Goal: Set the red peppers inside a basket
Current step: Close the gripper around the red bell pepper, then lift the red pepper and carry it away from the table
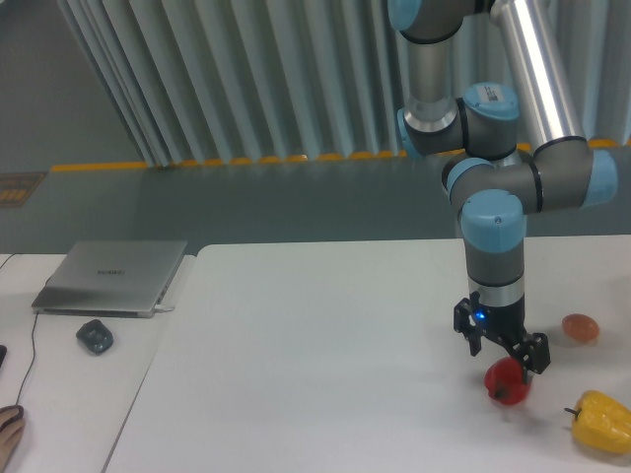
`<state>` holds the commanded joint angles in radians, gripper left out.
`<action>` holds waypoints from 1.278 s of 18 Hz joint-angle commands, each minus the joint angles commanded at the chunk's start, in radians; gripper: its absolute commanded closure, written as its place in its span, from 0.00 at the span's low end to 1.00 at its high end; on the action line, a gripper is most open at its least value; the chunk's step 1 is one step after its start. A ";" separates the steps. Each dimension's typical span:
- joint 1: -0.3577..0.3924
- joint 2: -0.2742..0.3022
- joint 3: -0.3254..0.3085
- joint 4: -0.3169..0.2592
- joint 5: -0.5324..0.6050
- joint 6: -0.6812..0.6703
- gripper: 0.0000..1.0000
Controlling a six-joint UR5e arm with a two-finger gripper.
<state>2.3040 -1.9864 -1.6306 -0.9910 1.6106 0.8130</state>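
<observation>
The red pepper [507, 383] is small, glossy and rounded, and sits on the white table [325, 374] at the right front. My gripper [504, 359] hangs straight down over it, its black fingers apart. The finger on the left of the picture does not touch it; I cannot tell whether the one on the right does. No basket shows in this view.
A yellow bell pepper [602, 421] lies at the right front edge. A small orange-brown egg-shaped thing [581, 327] lies right of the gripper. A closed laptop [110, 277] and a dark mouse [95, 336] lie on the left desk.
</observation>
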 joint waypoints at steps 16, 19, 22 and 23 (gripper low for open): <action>-0.026 -0.049 0.003 0.049 0.083 0.009 0.56; -0.025 -0.038 0.003 0.049 0.081 0.006 0.71; -0.025 -0.017 0.006 0.046 0.075 0.012 0.72; -0.025 0.003 0.005 0.040 0.072 0.012 0.72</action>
<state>2.2795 -1.9836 -1.6260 -0.9510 1.6828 0.8253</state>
